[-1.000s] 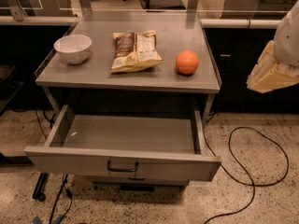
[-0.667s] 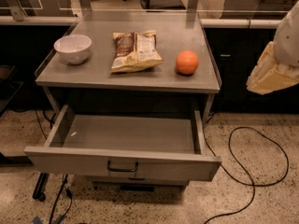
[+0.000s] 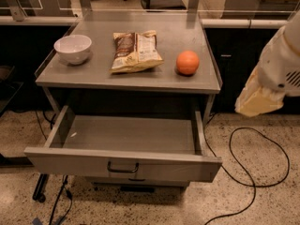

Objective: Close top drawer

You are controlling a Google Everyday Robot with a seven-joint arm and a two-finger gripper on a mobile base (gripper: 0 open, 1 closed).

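The top drawer [image 3: 123, 165] of the grey metal cabinet is pulled far out toward me and looks empty. Its flat front panel carries a small dark loop handle [image 3: 123, 168] at the centre. My gripper [image 3: 257, 100] hangs as a beige end under the white arm at the right edge. It is higher than the cabinet top, to the right of the drawer and apart from it. A lower drawer front [image 3: 136, 183] barely shows beneath the open one.
On the cabinet top [image 3: 93, 76] stand a white bowl [image 3: 72, 48], a chip bag [image 3: 135, 50] and an orange [image 3: 187, 62]. A black cable [image 3: 255, 172] loops on the speckled floor at the right. More cables [image 3: 58, 200] lie at the lower left. Dark counters stand behind.
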